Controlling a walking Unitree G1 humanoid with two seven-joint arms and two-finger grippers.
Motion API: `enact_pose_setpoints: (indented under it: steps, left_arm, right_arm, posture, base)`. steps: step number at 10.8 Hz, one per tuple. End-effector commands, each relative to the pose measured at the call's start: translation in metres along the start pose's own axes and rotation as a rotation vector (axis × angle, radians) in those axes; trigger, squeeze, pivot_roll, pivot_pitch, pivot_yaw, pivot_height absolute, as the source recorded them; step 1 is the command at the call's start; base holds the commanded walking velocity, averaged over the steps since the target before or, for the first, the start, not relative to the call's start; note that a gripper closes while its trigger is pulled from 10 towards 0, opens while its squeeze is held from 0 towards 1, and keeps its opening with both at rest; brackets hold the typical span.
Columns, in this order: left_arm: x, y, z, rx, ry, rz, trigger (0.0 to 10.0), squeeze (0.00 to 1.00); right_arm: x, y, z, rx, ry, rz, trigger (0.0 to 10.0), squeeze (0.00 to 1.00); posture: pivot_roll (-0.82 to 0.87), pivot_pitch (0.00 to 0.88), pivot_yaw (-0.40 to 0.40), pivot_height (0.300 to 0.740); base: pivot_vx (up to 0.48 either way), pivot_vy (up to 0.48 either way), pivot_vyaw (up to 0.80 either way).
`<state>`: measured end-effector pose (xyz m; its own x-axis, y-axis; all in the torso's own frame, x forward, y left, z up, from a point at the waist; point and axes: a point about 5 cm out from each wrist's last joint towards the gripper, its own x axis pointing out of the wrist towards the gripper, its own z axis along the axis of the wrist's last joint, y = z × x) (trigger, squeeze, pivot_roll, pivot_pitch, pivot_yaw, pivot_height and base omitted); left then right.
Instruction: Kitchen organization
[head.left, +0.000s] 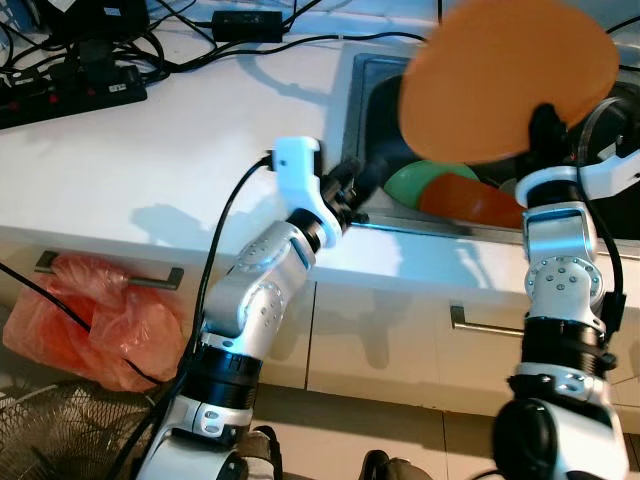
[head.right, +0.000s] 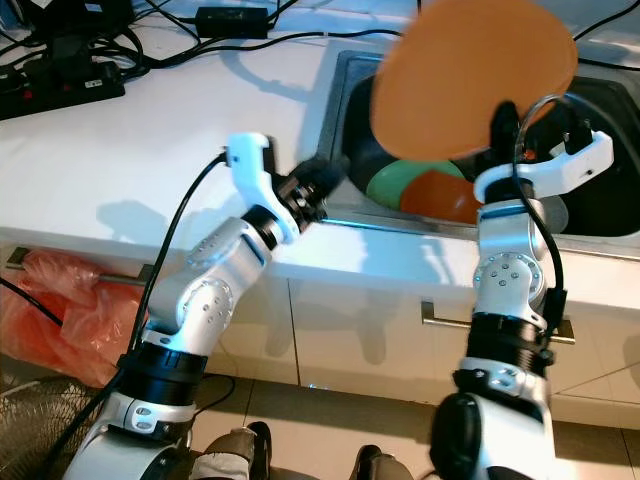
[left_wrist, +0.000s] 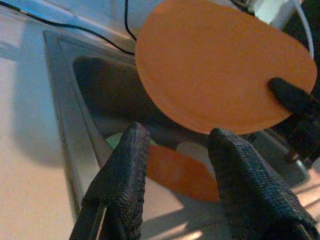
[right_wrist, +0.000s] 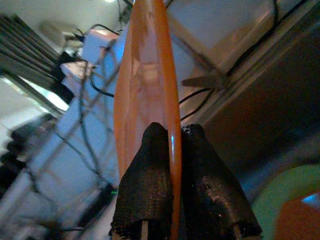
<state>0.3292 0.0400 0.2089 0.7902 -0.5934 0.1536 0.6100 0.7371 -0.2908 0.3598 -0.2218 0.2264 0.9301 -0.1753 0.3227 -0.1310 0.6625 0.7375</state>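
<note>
Head view: my right gripper (head.left: 545, 120) holds an orange plate (head.left: 505, 75) by its rim, upper right, over the sink (head.left: 372, 120).
Left wrist: my left gripper (left_wrist: 177, 150) gapes wide; plate round, flat, matte.
Right wrist: fingers (right_wrist: 150, 165) clamp the thin, glossy edge.
</note>
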Motion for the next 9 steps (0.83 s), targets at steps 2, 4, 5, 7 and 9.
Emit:
enact_pose_setpoints:
  steps: [2, 4, 5, 7, 9]
  left_arm:
    - [-0.005, -0.003, -0.005, 0.123, 0.046, -0.033, 10.0, 0.00]
    - [-0.011, 0.001, -0.009, 0.237, 0.102, -0.041, 10.0, 0.00]
    - [-0.012, -0.001, -0.010, 0.261, 0.112, -0.054, 10.0, 0.00]
    - [-0.014, -0.005, -0.012, 0.293, 0.126, -0.071, 10.0, 0.00]
    - [-0.014, -0.007, -0.011, 0.315, 0.125, -0.079, 10.0, 0.00]
  right_arm:
    - [0.003, 0.006, 0.000, -0.178, -0.006, 0.041, 10.0, 0.00]
    - [0.001, 0.013, -0.010, -0.352, 0.016, 0.103, 10.0, 0.00]
    - [0.000, 0.015, -0.016, -0.399, 0.024, 0.131, 10.0, 0.00]
    - [-0.003, 0.012, -0.034, -0.494, 0.086, 0.153, 10.0, 0.00]
    - [-0.009, 0.012, -0.056, -0.572, 0.139, 0.179, 10.0, 0.00]
  posture:
    - [0.20, 0.143, 0.001, 0.740]
    - [0.20, 0.134, 0.000, 0.740]
    - [0.21, 0.132, -0.001, 0.740]
    - [0.22, 0.124, -0.004, 0.740]
    - [0.23, 0.127, -0.002, 0.740]
  base:
    - [0.000, 0.000, 0.00]
    - [0.000, 0.000, 0.00]
    - [0.000, 0.000, 0.00]
    - [0.000, 0.000, 0.00]
    - [0.000, 0.000, 0.00]
